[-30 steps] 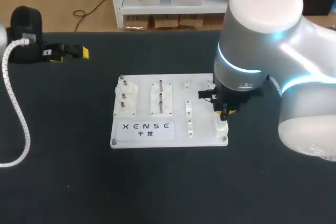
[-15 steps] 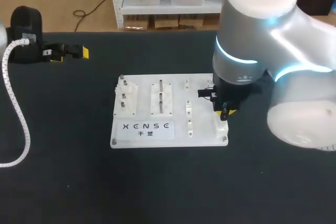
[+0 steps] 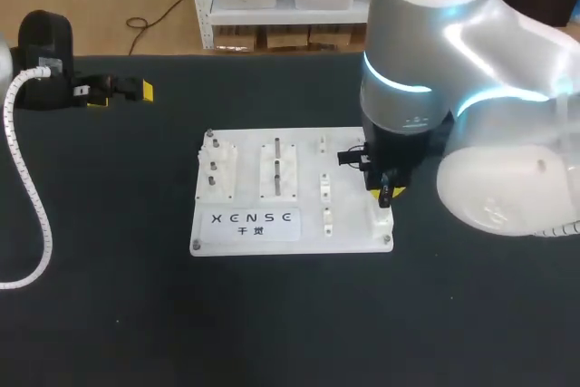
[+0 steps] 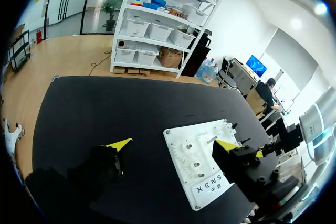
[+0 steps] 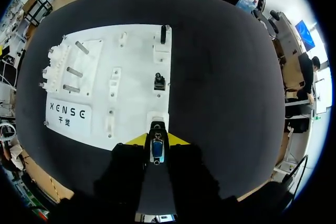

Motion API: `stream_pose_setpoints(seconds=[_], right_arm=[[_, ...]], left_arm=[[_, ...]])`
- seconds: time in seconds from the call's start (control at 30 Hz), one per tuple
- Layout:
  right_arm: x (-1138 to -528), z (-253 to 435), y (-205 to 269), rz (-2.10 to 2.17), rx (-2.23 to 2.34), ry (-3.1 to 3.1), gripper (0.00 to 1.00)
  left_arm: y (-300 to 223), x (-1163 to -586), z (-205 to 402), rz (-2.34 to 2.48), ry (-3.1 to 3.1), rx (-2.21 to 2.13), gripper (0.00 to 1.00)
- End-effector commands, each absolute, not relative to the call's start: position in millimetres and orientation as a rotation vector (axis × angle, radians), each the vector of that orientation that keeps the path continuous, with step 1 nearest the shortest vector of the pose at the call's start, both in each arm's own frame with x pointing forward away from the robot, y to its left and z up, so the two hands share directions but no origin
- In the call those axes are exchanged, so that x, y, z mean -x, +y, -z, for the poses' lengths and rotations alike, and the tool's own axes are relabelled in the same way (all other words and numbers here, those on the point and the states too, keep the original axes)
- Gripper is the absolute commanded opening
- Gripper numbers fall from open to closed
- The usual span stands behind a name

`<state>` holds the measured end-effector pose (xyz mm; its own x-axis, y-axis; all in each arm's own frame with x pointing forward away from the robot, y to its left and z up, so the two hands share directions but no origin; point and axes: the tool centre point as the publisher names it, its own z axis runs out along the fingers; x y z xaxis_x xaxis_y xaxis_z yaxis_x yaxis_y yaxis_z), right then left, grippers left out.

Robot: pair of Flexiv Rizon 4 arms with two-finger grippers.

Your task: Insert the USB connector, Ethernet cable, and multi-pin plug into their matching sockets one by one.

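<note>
The right gripper (image 5: 156,141) is clamped on the plug (image 5: 156,149), which sits between its yellow tips with its long axis running along the fingers (a flat metal shell, so I judge it the USB one). The white socket (image 5: 157,119) lies straight ahead of the plug's nose, at the board's (image 5: 131,56) corner, and the nose is already in it. The coming move is letting go of the plug. From above, this gripper hangs over the board's right edge. The left gripper (image 4: 173,145) is spread wide, empty, well apart from the board.
</note>
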<state>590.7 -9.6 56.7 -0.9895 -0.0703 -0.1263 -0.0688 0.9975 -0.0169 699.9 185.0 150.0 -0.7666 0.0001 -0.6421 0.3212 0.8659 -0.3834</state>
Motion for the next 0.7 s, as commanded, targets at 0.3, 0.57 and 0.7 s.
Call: stream_pose_setpoints(seconds=[0.3,0.57,0.7], right_arm=[[-596,-5,-6,-0.009,0.099,3.045,0.0],[-597,-5,-4,-0.024,0.118,3.04,0.0],[-600,-16,-4,-0.01,0.147,2.996,0.99]], left_arm=[[185,-700,-150,0.636,2.374,-0.231,1.0],[185,-700,-150,0.636,2.374,-0.231,1.0],[185,-700,-150,0.636,2.374,-0.231,1.0]])
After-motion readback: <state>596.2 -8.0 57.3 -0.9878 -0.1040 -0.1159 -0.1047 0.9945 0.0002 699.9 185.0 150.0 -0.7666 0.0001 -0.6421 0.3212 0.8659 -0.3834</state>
